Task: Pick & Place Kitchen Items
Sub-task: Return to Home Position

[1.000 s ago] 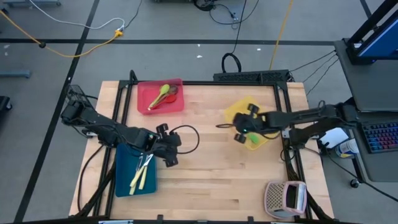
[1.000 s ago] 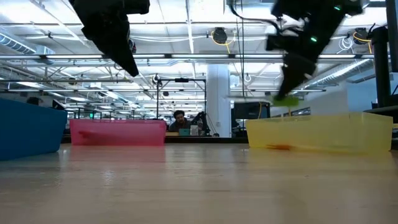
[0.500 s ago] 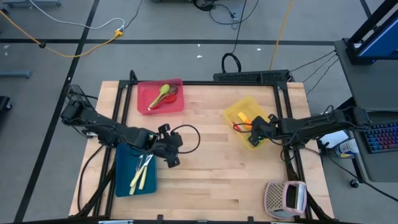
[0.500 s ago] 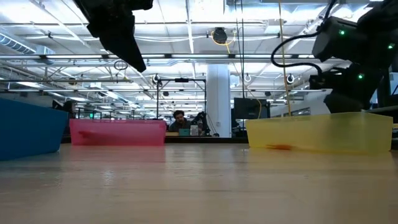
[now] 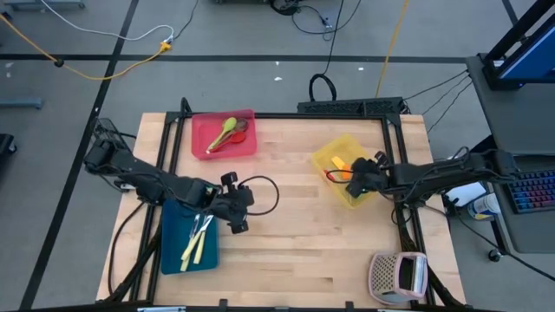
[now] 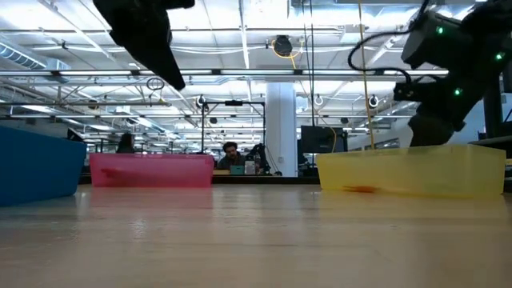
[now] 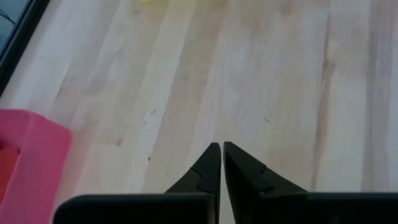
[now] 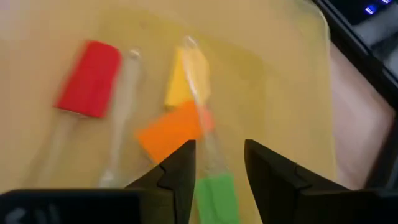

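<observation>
High view: the left gripper (image 5: 236, 213) hangs over the near-left part of the pale wooden tabletop (image 5: 295, 234), just beside the flat blue tray (image 5: 173, 256) that holds the cream-handled knives (image 5: 196, 239). The right gripper (image 5: 358, 178) hovers above the flat yellow tray (image 5: 323, 154) near the right edge. Slim green and red spoons (image 5: 224, 133) lie in the flat red tray (image 5: 244, 147) at the far edge.

Low view: all three trays stand on the wood, with both arms above them.

Left wrist view: its fingers (image 7: 205, 171) are pressed together, empty, over bare boards.

Right wrist view: its fingers (image 8: 177, 171) are spread with nothing between them. Directly below, clear-handled spatulas (image 8: 171, 134) with red, yellow, orange and green heads lie in the yellow tray.

The sorting looks finished but the right gripper is still over the yellow tray. The right arm likely needs to rise above the tray wall before drawing back.
</observation>
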`<state>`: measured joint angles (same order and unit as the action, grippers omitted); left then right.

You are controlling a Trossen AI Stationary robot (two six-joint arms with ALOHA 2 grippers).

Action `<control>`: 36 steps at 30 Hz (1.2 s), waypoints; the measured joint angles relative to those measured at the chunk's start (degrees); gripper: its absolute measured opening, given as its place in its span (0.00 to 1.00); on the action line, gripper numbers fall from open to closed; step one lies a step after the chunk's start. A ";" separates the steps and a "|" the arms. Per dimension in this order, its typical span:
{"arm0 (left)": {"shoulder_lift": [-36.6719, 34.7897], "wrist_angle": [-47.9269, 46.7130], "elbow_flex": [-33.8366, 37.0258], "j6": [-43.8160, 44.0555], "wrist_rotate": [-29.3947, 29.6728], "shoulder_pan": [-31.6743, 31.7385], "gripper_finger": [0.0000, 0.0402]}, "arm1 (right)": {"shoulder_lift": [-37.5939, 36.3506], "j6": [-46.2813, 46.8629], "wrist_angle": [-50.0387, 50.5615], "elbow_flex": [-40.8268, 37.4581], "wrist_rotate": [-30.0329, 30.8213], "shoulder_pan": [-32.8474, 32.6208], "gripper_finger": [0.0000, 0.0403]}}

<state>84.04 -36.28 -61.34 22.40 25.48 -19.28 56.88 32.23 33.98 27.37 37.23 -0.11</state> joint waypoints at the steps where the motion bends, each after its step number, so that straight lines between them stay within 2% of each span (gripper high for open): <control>1: -0.53 -0.12 0.00 0.51 -0.05 -0.29 0.06 | -0.49 -1.20 -0.04 0.61 -0.68 -0.01 0.33; 6: -5.91 -0.23 0.00 0.61 -1.37 -2.57 0.06 | -3.46 -5.18 -0.57 3.61 -4.12 -0.02 0.30; 9: -11.65 -2.12 0.00 0.20 0.69 -4.47 0.06 | -5.40 -6.54 -3.50 5.62 -4.41 -0.49 0.29; 12: -18.16 -4.39 -0.02 -0.56 4.16 -6.50 0.06 | -7.11 -9.67 -11.84 6.94 -5.13 -2.29 0.27; 16: -26.53 -8.72 -0.02 -1.38 8.35 -8.83 0.06 | -8.37 -16.79 -27.55 7.92 -12.80 -6.41 0.24; 20: -34.69 -13.82 0.66 -0.79 11.47 -10.96 0.06 | -9.59 -24.81 -37.49 7.97 -14.93 -11.99 0.21; 27: -49.63 -12.16 12.22 -2.38 13.90 -13.81 0.06 | -13.44 -32.65 -33.20 7.60 -14.89 -18.39 0.15; 32: -58.14 -2.22 23.38 -8.96 12.68 -14.50 0.06 | -14.99 -35.27 -32.09 6.08 -14.92 -20.23 0.12; 36: -62.21 8.16 30.01 -19.37 8.47 -14.52 0.06 | -16.09 -33.55 -32.20 5.14 -17.86 -20.21 0.11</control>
<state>21.83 -28.13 -31.33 3.03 33.95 -33.80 40.79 -1.32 1.77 32.50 19.37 -20.32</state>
